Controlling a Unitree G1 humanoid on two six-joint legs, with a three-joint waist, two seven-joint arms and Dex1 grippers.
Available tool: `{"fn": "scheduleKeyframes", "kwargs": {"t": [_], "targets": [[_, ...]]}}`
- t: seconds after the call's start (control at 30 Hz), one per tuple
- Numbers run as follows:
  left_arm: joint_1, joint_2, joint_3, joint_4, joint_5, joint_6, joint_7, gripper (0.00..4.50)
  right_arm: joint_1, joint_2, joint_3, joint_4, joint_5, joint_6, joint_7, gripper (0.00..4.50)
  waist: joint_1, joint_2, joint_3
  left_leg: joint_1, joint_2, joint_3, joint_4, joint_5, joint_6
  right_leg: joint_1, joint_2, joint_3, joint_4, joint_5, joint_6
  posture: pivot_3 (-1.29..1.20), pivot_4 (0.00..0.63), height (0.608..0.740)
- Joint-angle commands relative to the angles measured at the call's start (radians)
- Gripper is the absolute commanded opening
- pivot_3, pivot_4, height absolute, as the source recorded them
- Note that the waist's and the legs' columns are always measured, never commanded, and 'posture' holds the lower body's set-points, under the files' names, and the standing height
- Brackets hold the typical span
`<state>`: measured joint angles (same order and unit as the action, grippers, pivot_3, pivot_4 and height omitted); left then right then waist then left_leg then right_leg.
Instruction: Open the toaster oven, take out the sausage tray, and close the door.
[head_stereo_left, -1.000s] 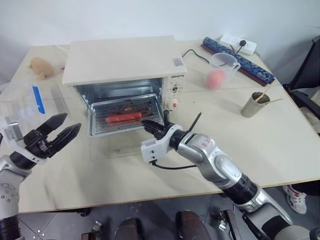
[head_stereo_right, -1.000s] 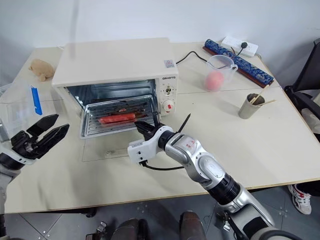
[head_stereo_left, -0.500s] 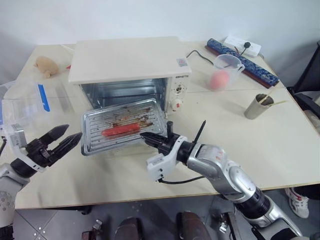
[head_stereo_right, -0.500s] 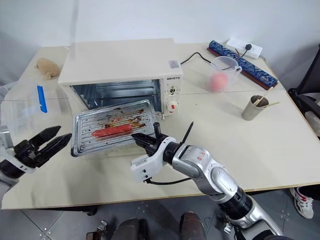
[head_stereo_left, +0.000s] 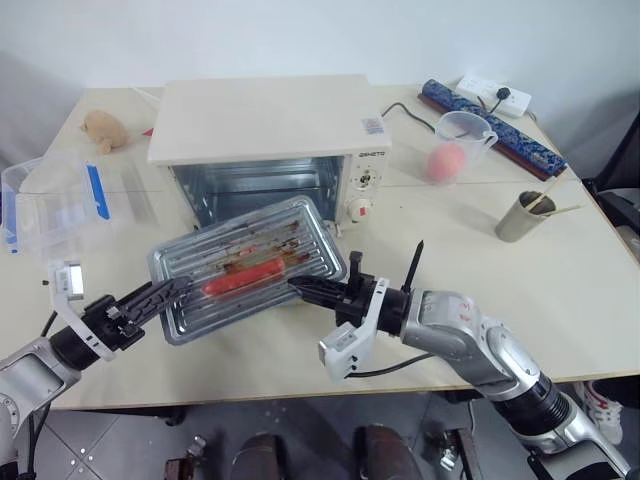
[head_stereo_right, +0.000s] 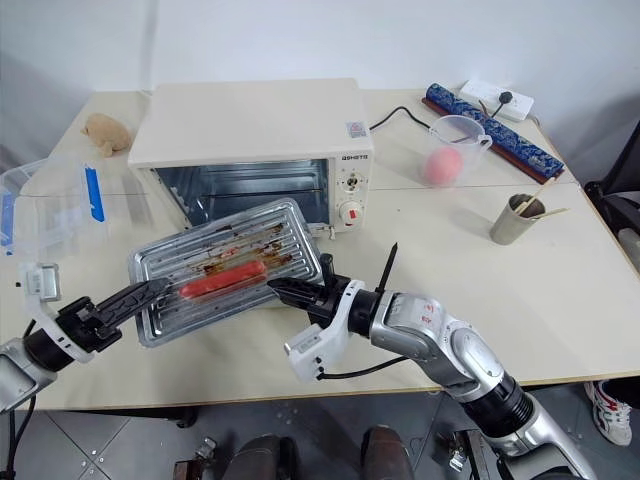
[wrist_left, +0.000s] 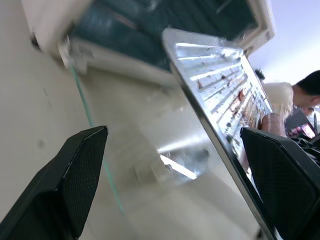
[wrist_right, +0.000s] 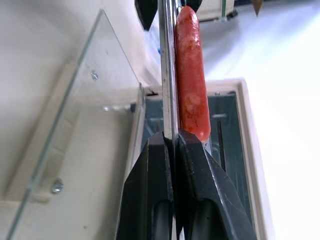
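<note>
Sausage tray (head_stereo_left: 250, 268) at frame centre, clear of toaster oven (head_stereo_left: 270, 140), above open door (wrist_right: 75, 130). Right tool (head_stereo_left: 300, 290) clamped on tray edge; left tool (head_stereo_left: 165, 293) spread wide around its corner. Keep tray level so sausage (head_stereo_left: 243, 279) stays; set on table (head_stereo_left: 480, 250).

right arm (head_stereo_left: 470, 335) silver, red markings | black cable | white wrist blocks | black hands, textured fingers (wrist_left: 75, 180)

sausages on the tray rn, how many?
1. A single red sausage lies along the middle of the sausage tray, which the right gripper holds in front of the toaster oven. None looks hidden.
</note>
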<state>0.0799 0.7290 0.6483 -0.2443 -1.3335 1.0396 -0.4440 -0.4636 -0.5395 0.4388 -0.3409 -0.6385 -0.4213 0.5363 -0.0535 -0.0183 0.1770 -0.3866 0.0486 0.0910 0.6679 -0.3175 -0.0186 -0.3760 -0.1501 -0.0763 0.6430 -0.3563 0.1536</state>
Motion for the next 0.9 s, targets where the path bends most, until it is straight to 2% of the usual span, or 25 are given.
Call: {"fn": "scheduleKeyframes", "kwargs": {"t": [0.03, 0.37, 0.47, 0.83, 0.9], "targets": [[0.006, 0.029, -0.006, -0.008, -0.079, 0.068, 0.056, 4.50, -0.028, -0.004, -0.046, 0.001, 0.072, -0.060, -0.021, 0.03, 0.000, 0.000, 0.000, 0.000, 0.000, 0.000, 0.000, 0.000, 0.000, 0.000, 0.000, 0.000, 0.000, 0.000, 0.000, 0.00, 0.150, 0.740], [0.021, 0.060, -0.023, 0.008, -0.185, 0.129, 0.145, 4.50, -0.126, 0.005, -0.063, 0.132, 0.134, -0.172, -0.034, 0.03, -0.001, 0.000, 0.000, 0.000, 0.000, 0.000, 0.000, 0.000, 0.000, 0.000, 0.000, 0.000, 0.000, -0.001, -0.001, 0.00, 0.150, 0.740], [0.022, 0.062, -0.022, 0.012, -0.200, 0.124, 0.153, 3.86, -0.143, 0.007, -0.067, 0.161, 0.141, -0.206, -0.039, 0.00, -0.001, 0.000, 0.000, 0.000, 0.000, 0.000, 0.000, 0.000, 0.000, 0.000, 0.000, 0.000, 0.000, -0.001, -0.001, 0.00, 0.150, 0.740], [0.015, 0.084, -0.036, 0.068, -0.321, 0.118, 0.216, 0.57, -0.166, 0.014, -0.065, 0.221, 0.251, -0.316, -0.015, 0.00, -0.001, 0.000, 0.000, 0.000, 0.000, 0.000, 0.000, 0.000, 0.000, 0.000, 0.000, 0.000, 0.000, -0.001, -0.001, 0.00, 0.150, 0.740], [0.016, 0.090, -0.045, 0.069, -0.332, 0.115, 0.219, 0.17, -0.167, 0.020, -0.066, 0.225, 0.268, -0.314, -0.004, 0.00, -0.001, 0.000, 0.000, 0.000, 0.000, 0.000, 0.000, 0.000, 0.000, 0.000, 0.000, 0.000, 0.000, -0.001, -0.001, 0.00, 0.150, 0.740]]}}
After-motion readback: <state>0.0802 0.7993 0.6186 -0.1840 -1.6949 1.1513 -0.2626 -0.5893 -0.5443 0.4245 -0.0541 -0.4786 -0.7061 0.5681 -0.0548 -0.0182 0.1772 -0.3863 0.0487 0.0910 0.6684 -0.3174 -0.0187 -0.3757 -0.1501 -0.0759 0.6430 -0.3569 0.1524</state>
